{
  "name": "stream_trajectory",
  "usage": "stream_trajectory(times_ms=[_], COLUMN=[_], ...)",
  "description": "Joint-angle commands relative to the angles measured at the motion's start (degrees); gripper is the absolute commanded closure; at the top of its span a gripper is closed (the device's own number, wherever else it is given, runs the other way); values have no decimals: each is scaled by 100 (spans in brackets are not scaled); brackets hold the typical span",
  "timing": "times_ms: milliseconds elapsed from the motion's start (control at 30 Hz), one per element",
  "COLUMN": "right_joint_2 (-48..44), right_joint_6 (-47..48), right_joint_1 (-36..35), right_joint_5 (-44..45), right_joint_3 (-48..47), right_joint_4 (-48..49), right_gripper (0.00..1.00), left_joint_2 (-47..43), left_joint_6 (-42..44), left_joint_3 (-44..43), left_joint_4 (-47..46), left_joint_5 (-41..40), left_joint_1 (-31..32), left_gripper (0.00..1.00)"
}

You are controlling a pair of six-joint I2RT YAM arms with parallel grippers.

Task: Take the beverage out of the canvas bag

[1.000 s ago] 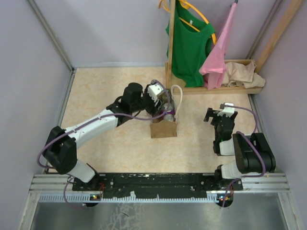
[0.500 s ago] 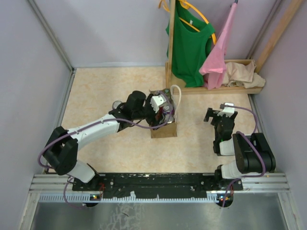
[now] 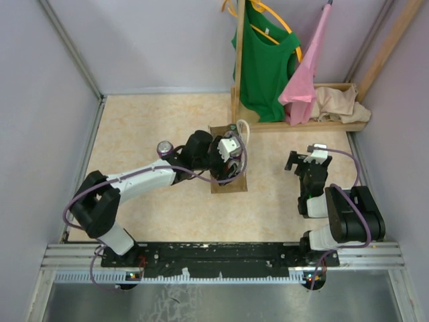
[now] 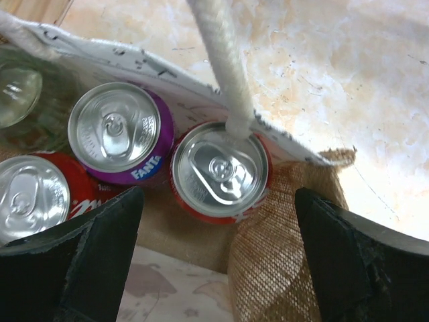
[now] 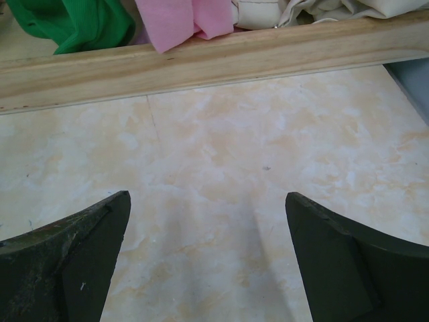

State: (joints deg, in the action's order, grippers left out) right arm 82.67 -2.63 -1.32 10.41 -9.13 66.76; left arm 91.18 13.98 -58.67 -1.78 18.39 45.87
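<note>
The canvas bag [image 3: 229, 182] stands upright at mid-table, its white rope handles [image 3: 247, 127] rising at the back. In the left wrist view its burlap wall [image 4: 285, 258] and a rope handle [image 4: 221, 60] frame several cans. These include a purple Fanta can [image 4: 120, 134], a red can [image 4: 220, 171] beside it and another red can [image 4: 30, 198] at the left edge. My left gripper [image 4: 218, 268] hovers open just above the bag mouth [image 3: 231, 155], the jaws wide on either side of the red can and touching nothing. My right gripper [image 3: 310, 161] is open and empty above bare table [image 5: 208, 268].
A lone can [image 3: 164, 147] stands on the table just beyond my left forearm. A wooden rack [image 3: 301, 125] at the back right holds a green shirt [image 3: 265, 60], a pink garment [image 3: 305, 74] and a beige cloth heap [image 3: 342, 102]. Its base rail [image 5: 214, 64] lies ahead of my right gripper.
My left arm has swung its wrist right and nearer, onto the bag mouth. The lone can on the left has come out from behind the arm. The right arm has not moved.
</note>
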Motion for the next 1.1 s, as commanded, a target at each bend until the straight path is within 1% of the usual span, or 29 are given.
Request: stream_trajectory(times_ms=[0,200,267,333,433,500,567,733,833,933,1067], right_joint_2=[-6,-6,-6,-8,-6,-6,-6,-6,-6,-5,-1], right_joint_6=[-4,-7,-8,-2,-3,-6,-5,-4,-7,-4,-8], right_joint_1=[16,11,12,9,5,14,9,9,10,9,9], right_joint_5=[12,11,13,13,6,13,8,11,9,13,13], right_joint_3=[-125,-125,-120,-122,-125,-125,-125,-119,-125,-122,-122], right_joint_4=[285,285,285,284,285,285,285,285,284,285,285], right_gripper=[1,1,1,1,1,1,1,1,1,1,1], left_joint_2=[381,594,714,919,1280,1498,1636,1556,1473,1332,1149], left_joint_6=[89,-82,-220,-374,-560,-657,-733,-914,-946,-870,-759], left_joint_3=[-256,-495,-764,-1147,-1893,-2381,-2681,-2720,-2719,-2684,-2560], left_joint_4=[183,219,418,832,1697,2271,2611,2708,2819,2876,2744], left_joint_5=[-8,-371,-468,-605,-749,-706,-612,-650,-726,-762,-896], left_joint_1=[177,229,238,231,237,238,241,252,283,392,531], left_gripper=[0,0,0,1,3,5,8,16,18,16,3])
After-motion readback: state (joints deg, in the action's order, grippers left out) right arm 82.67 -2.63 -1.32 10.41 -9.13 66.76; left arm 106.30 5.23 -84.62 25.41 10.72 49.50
